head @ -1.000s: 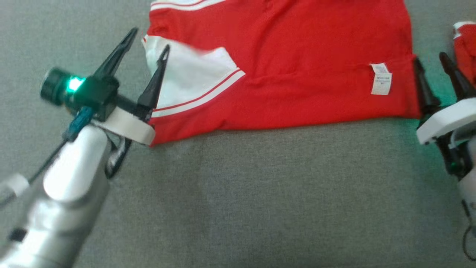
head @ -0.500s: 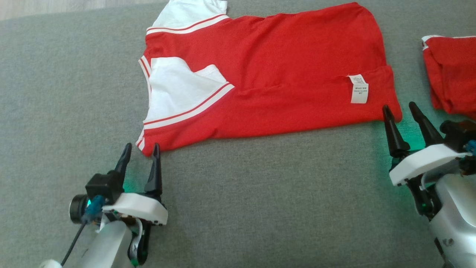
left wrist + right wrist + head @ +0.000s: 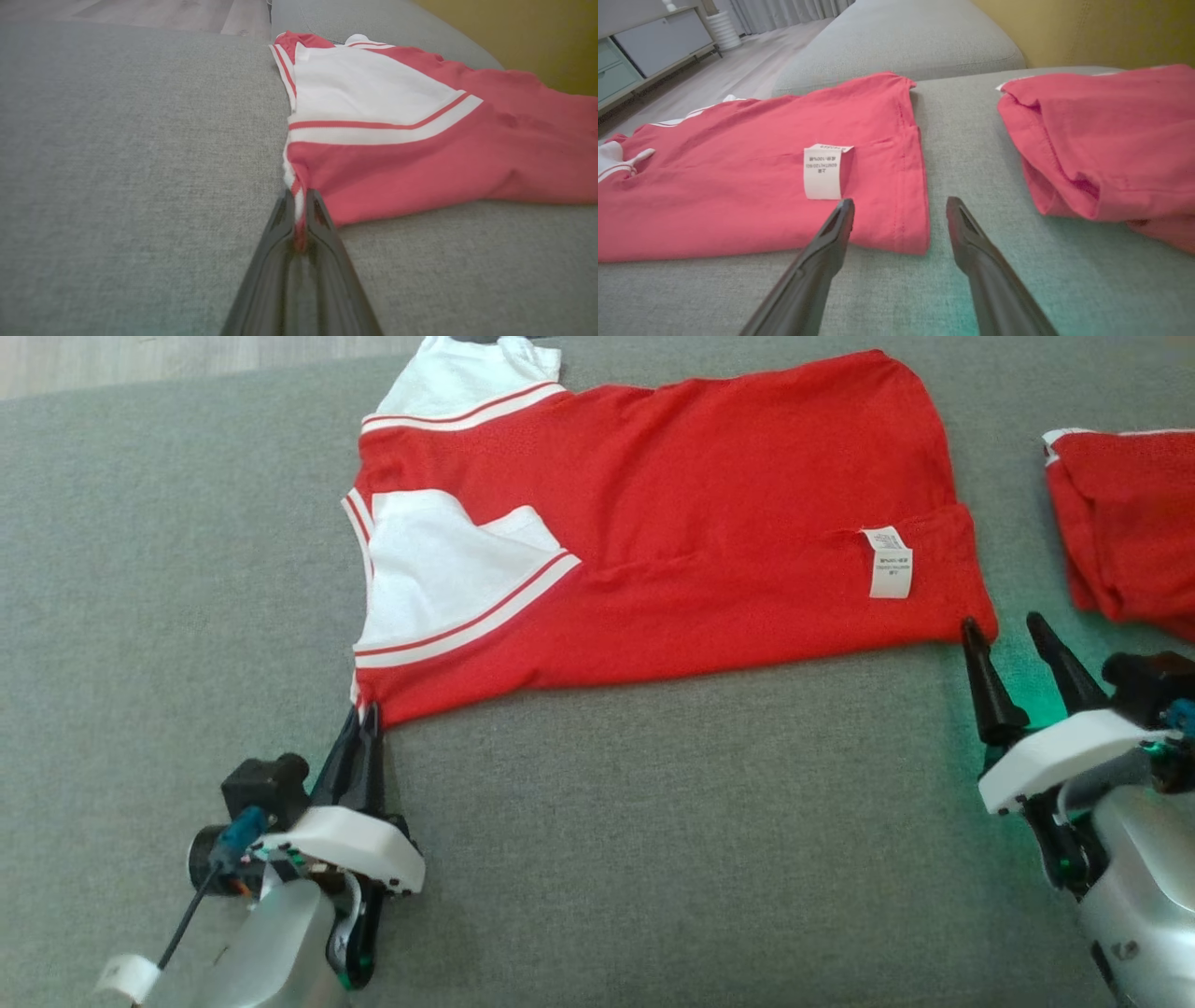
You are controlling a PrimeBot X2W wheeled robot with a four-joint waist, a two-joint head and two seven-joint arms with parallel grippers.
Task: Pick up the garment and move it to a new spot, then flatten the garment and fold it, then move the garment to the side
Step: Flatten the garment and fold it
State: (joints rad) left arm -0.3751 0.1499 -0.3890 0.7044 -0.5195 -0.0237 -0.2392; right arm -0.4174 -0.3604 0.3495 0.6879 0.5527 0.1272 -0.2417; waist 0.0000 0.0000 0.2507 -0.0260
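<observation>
Shirt (image 3: 700,476) lying flat, seemingly part-folded; left gripper (image 3: 369,717) clamping its near corner, right gripper (image 3: 1002,623) standing open alongside; folding and side-placing pending

Seat: grey sofa cushion (image 3: 653,859) — a second cushion (image 3: 901,42) lies beyond its far edge.
Floor: pale wood planks (image 3: 752,60) past the far-left corner.
Backing: mustard-yellow surface (image 3: 1087,28), far right.
Furniture: low cabinet (image 3: 644,37), grey and teal fronts.
Window: grey curtains (image 3: 784,11) — white ribbed cylinder (image 3: 721,30) beside them.
</observation>
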